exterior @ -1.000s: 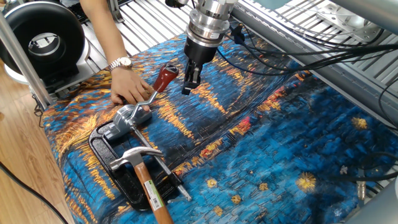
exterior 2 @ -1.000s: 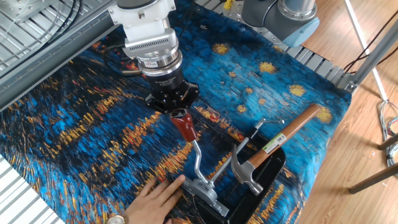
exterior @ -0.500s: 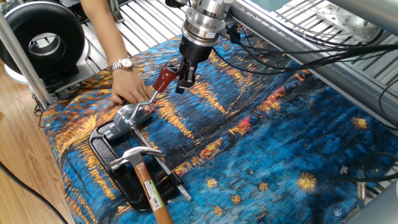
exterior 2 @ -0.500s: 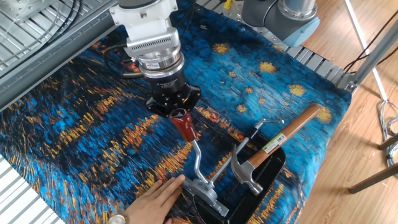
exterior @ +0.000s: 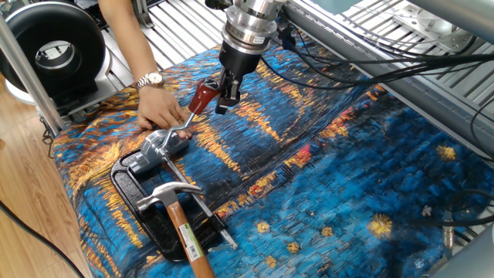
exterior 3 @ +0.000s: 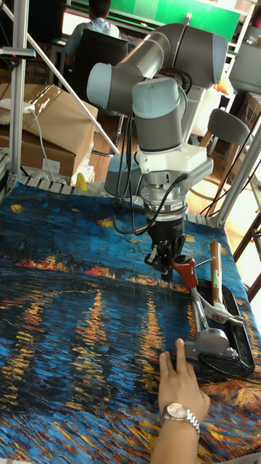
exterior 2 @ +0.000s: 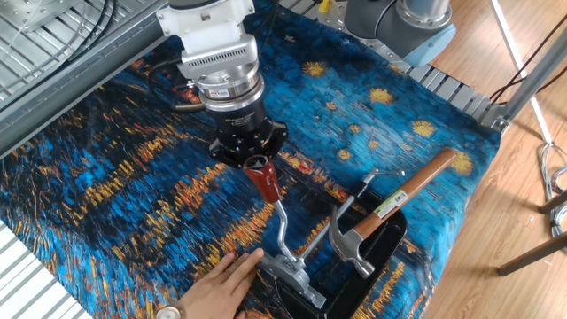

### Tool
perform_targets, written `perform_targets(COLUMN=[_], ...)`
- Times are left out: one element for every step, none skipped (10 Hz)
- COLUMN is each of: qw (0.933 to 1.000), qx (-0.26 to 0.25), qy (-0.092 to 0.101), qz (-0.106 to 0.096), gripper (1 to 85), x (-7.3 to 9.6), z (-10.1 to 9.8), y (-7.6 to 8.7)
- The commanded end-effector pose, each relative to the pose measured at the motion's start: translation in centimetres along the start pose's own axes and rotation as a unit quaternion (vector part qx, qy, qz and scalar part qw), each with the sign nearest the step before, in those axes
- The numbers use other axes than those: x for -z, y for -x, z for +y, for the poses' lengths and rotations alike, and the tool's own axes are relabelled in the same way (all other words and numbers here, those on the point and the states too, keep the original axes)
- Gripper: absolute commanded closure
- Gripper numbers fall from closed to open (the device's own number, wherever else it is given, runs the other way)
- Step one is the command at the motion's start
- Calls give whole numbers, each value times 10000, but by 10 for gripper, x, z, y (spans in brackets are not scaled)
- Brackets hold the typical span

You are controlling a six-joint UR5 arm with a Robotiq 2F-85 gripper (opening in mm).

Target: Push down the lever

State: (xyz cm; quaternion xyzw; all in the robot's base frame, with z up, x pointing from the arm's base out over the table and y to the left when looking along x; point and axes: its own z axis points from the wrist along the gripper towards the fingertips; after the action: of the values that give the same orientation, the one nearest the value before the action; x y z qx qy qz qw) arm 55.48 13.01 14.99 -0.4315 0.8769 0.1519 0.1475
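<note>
We were at the approach step. A hand steadied the base nearest us; beyond it the lever rose with its red end just beside the jaws. Next we judged a sideways push against it. The jaws were closed.

— Where's the lever?
— Raised and tilted: thin silver rod, glossy dark-red tapered end right at the gripper's fingertips, just beside them.
— And its foot?
— On a round silver pivot, below and away from the gripper
</note>
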Motion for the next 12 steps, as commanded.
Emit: perform_targets(qw=[9997,9995,9996,9994,9989,9984,9979,9974,9968,9961,9954,9944], qx=[90,136,171,102,56,124,318,345,326,350,352,304], qy=[44,55,-55,-77,-60,-30,16,34,67,80,46,49], qz=[-219,-275,-240,-313,-469,-555,-569,-628,-732,-812,-887,-1011], gripper=[843,843,843,843,843,843,840,840,840,840,840,840], x=[6,9,11,8,3,3,9,10,11,12,14,14], z=[6,10,10,17,25,28,26,29,31,33,34,38], y=[21,30,36,43,52,57,57,60,66,71,76,85])
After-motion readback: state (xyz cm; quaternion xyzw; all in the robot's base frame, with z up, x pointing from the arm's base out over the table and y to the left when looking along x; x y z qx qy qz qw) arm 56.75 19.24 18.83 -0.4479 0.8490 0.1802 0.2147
